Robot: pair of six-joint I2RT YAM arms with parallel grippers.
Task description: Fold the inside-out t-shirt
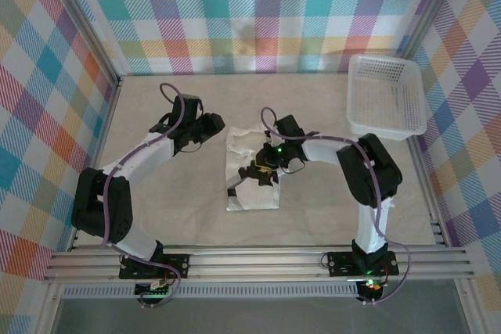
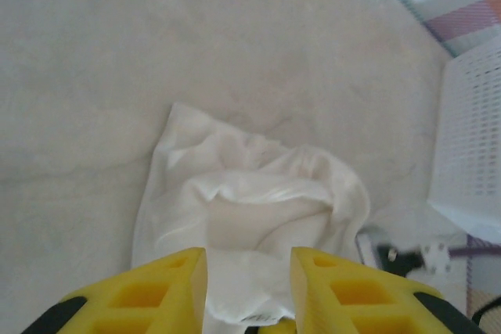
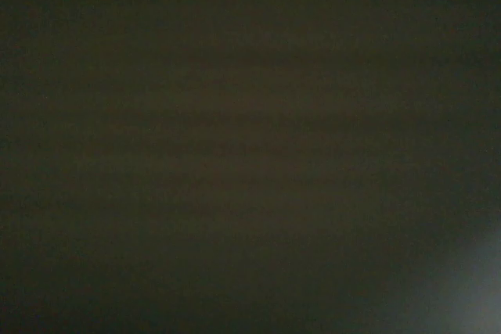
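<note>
The inside-out t-shirt (image 1: 252, 181) lies as a small, rumpled white bundle in the middle of the table. In the left wrist view the t-shirt (image 2: 250, 193) spreads ahead of my yellow fingers (image 2: 156, 287), and one edge of it reaches back below them. My left gripper (image 1: 213, 126) sits at the bundle's upper left corner. In its own view the left gripper (image 2: 249, 260) has its jaws apart, with nothing in the gap. My right gripper (image 1: 261, 168) is pressed down onto the middle of the shirt. Its wrist view is dark and its jaws are hidden.
A rigid white mesh basket (image 1: 387, 95) stands at the back right of the table, and its wall (image 2: 470, 154) borders the right of the left wrist view. Part of the right arm (image 2: 407, 254) lies just beyond the shirt. Checked walls enclose the table.
</note>
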